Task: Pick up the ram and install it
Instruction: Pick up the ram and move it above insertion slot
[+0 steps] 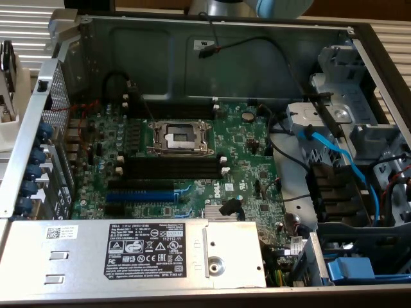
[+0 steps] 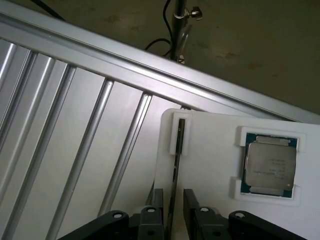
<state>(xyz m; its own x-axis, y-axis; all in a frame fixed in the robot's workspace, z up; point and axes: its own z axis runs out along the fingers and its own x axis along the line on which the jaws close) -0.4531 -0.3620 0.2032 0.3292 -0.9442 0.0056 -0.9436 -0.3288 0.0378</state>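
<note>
My gripper (image 2: 173, 194) is getting cropped at the frame edge. Ram (image 2: 176, 150) is sitting edge-on, faces hidden, one end disappearing between my fingers (image 2: 156, 205). Power supply label (image 1: 151, 247) print is reading too small.

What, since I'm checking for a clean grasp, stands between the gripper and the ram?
Nothing visible. In the wrist view the gripper sits astride the ram, one finger on each side with gaps between. The ram stands on edge on the white tray, its far end in a white bracket, clear of the fingers.
</note>
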